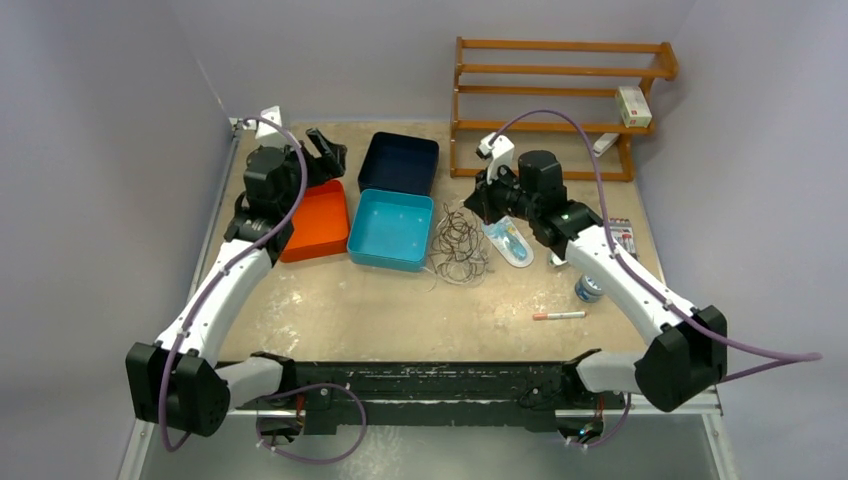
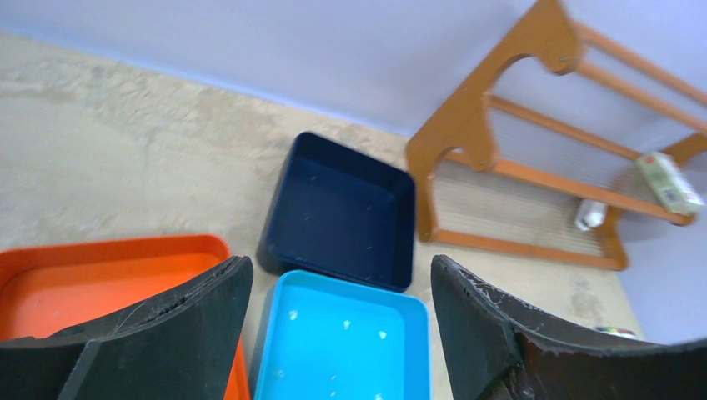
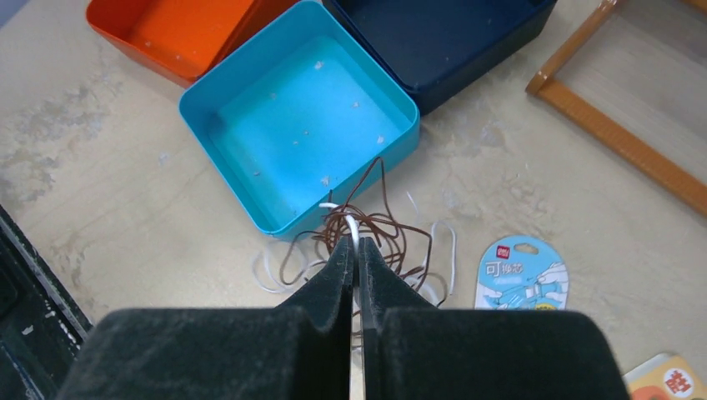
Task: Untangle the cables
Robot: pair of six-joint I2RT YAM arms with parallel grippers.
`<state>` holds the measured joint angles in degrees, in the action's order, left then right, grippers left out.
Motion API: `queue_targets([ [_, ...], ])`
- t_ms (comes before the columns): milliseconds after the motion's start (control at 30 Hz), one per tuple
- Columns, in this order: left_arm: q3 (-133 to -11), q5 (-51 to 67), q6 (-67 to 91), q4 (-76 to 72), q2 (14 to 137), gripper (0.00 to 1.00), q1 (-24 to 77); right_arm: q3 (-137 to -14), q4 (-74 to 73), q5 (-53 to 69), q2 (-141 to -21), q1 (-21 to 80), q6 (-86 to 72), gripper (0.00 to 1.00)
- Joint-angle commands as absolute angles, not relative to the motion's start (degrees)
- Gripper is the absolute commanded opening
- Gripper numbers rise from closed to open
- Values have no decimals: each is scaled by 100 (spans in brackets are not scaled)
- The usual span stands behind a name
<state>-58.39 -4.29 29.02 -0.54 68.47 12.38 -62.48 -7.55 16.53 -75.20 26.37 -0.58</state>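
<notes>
The cables [image 1: 459, 245] are a tangle of thin brown and white loops on the table, just right of the light blue tray [image 1: 391, 229]. In the right wrist view the tangle [image 3: 392, 242] lies below the tray's corner. My right gripper [image 3: 355, 243] is shut on a white cable strand [image 3: 353, 227] that runs up between its fingertips, held above the tangle. In the top view the right gripper [image 1: 478, 200] hangs over the tangle's upper right. My left gripper [image 1: 325, 152] is open and empty, above the orange tray [image 1: 318, 222]; its fingers [image 2: 208, 308] frame the blue trays.
A dark blue tray [image 1: 399, 163] stands behind the light blue one. A wooden rack [image 1: 560, 100] is at the back right. A blue packet [image 1: 508, 241], a pen [image 1: 558, 315], a small round tin [image 1: 589, 289] and a card pack [image 1: 623, 236] lie to the right.
</notes>
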Motion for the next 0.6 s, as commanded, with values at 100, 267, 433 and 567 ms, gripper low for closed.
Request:
queue_targets([
  [100, -5492, 743, 3097, -1383, 6631, 77, 1419, -6627, -837, 1689, -7121, 2672, 104, 0],
  [267, -5171, 425, 2666, -1919, 6589, 76, 2491, -6679, -923, 1495, -6965, 2672, 75, 0],
  [433, -4372, 518, 2431, -3508, 6441, 76, 3127, -6599, -902, 1580, -6865, 2667, 4, 0],
  [567, -3638, 416, 2132, -4751, 6537, 76, 3421, -6574, -823, 1820, -6860, 2670, -106, 0],
])
